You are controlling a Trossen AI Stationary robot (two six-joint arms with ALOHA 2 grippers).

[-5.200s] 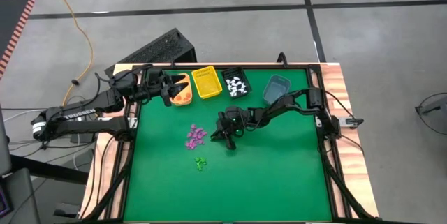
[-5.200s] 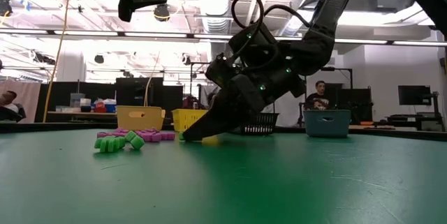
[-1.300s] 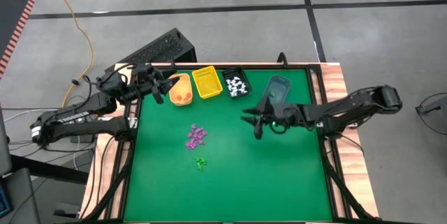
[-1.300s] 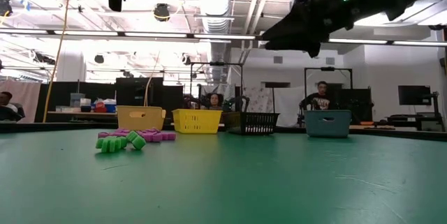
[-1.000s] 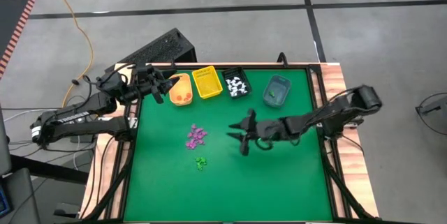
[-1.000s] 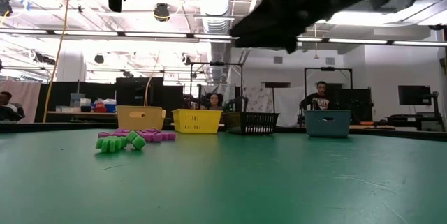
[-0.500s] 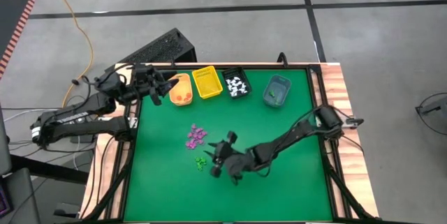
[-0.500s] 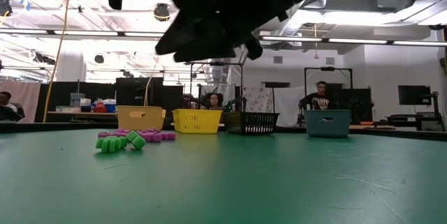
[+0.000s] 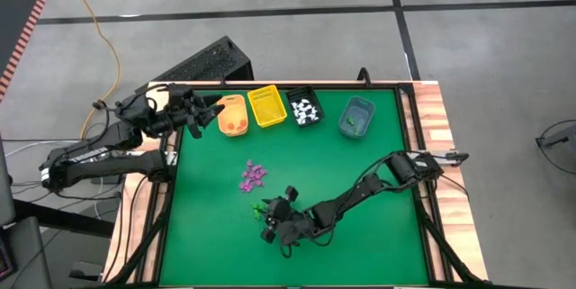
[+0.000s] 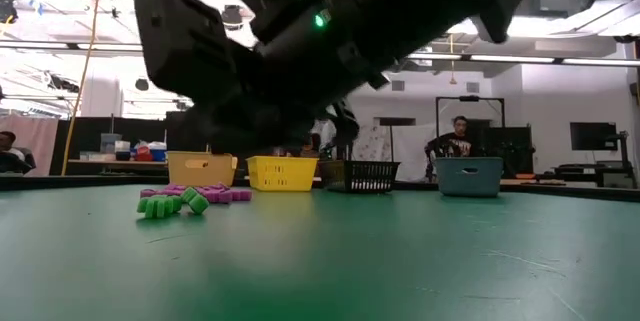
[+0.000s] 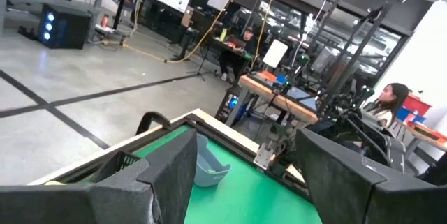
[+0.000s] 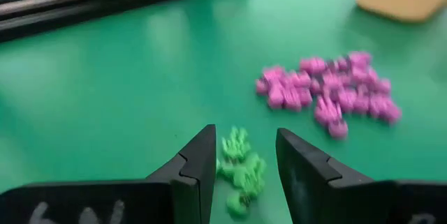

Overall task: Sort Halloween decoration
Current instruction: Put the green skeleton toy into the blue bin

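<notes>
The Halloween decoration lies on the green table as two small heaps, green trinkets (image 9: 258, 208) (image 12: 239, 168) and purple trinkets (image 9: 253, 175) (image 12: 328, 91). My right gripper (image 9: 270, 223) (image 12: 246, 135) is open and low over the table. Its two fingers stand on either side of the green heap, and I see no touch. My left gripper (image 9: 202, 113) (image 11: 241, 175) waits open and raised at the far left, beside the orange bin (image 9: 234, 115), with nothing between its fingers.
Along the far edge stand the orange bin, a yellow bin (image 9: 266, 106), a black bin (image 9: 304, 109) with white trinkets and a blue-grey bin (image 9: 356, 116). My right arm (image 9: 360, 190) stretches across the table's right half. People sit in the room beyond.
My right gripper has swept from the table's middle toward the near left and come up, ending with its fingers around the green heap. It has also rolled somewhat. The gap between its fingers has widened. The heaps have not moved.
</notes>
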